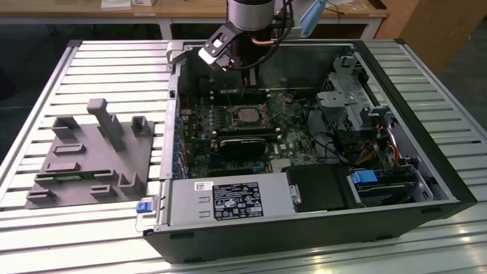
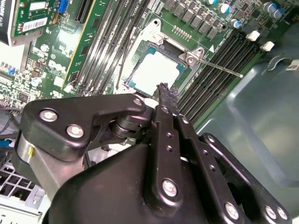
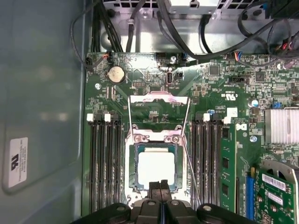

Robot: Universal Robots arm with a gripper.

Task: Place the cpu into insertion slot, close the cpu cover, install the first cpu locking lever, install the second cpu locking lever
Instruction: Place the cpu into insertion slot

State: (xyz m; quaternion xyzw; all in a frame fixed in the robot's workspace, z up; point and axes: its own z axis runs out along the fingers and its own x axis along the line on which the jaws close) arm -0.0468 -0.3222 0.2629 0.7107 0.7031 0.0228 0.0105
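Exterior view overlooks the whole case; both wrist views closely share the cpu.

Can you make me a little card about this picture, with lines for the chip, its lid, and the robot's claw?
Place: open black computer case on a slatted metal table
Chip: small square silver-topped cpu, lying in the square insertion slot on the green board
Lid: thin silvery cpu cover frame, flipped open, not over the chip
Claw: black gripper, shut, nothing between its fingers, tips by the slot's edge; touching or not, cannot tell
Beside case: grey plastic fixture, at the exterior view's left
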